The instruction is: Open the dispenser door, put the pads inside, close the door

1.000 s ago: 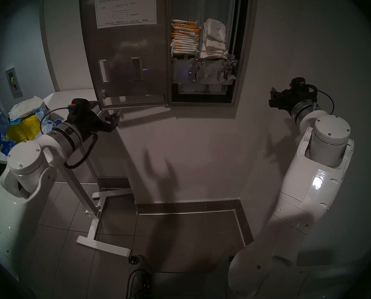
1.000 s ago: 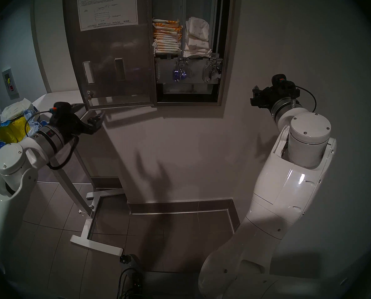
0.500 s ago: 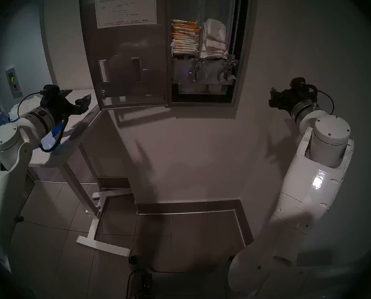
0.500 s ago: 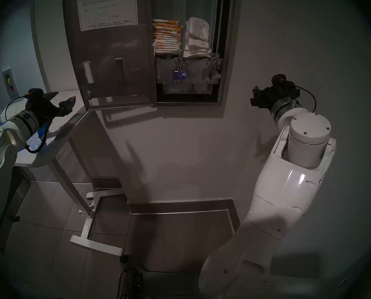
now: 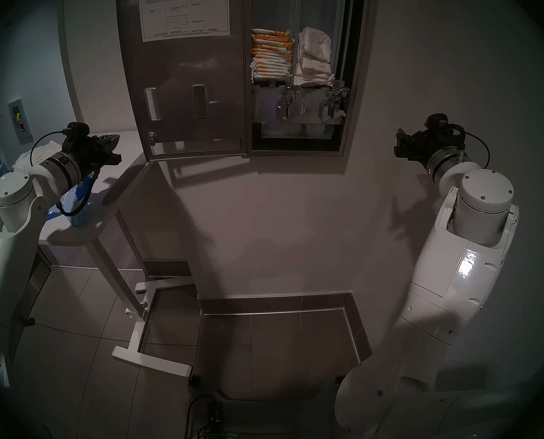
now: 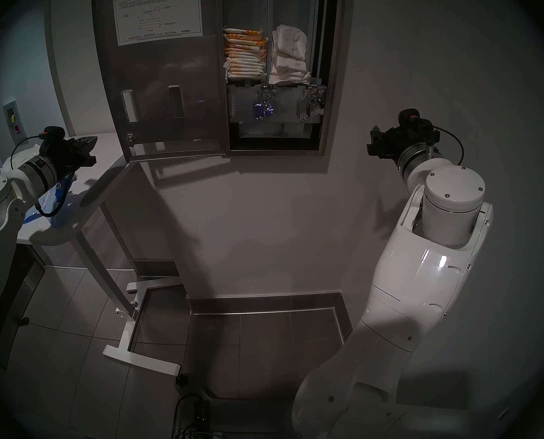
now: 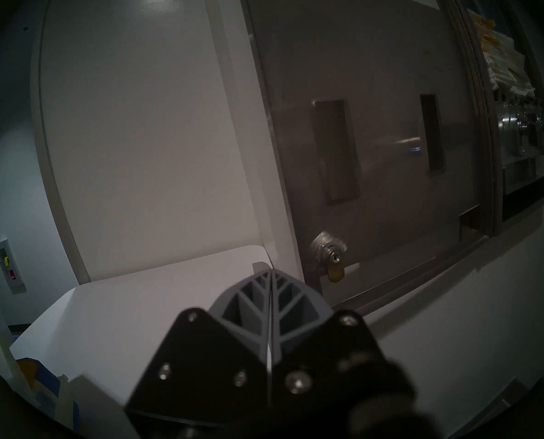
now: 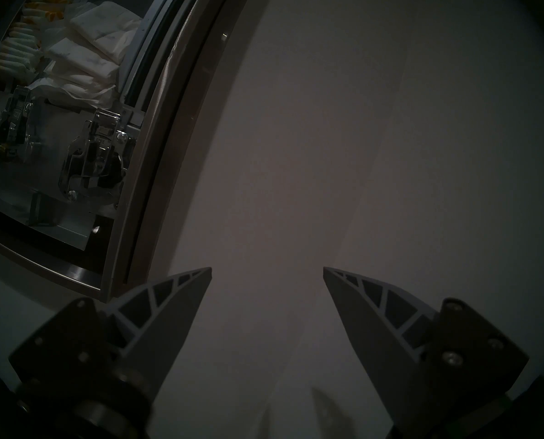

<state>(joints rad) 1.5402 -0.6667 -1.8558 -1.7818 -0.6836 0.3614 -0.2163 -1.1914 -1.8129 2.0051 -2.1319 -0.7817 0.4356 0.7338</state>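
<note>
The dispenser door [image 5: 185, 80] hangs wide open to the left, its back with the white instruction sheet [image 5: 185, 12] facing me. Plain white pads [image 5: 315, 58] are stacked in the cabinet's right compartment, also seen in the right wrist view [image 8: 87, 58]. More white pads [image 5: 31, 158] lie on the table behind my left arm. My left gripper [image 5: 116, 139] hovers over the table, left of the door's lock corner, shut with nothing between its fingers [image 7: 270, 272]. My right gripper [image 5: 398, 140] is open and empty [image 8: 266, 270], right of the cabinet near the wall.
Orange-printed pads [image 5: 270, 53] fill the left compartment above two chrome levers [image 5: 288, 104]. A white table [image 5: 128, 166] with blue plastic wrapping [image 5: 77, 193] stands at the left, its legs [image 5: 137, 302] reaching out on the tiled floor. The cabinet frame [image 5: 356, 80] projects from the wall.
My left arm drew back to the left, from under the door's lower corner to above the table, and its gripper went from open to shut. The right arm stayed put.
</note>
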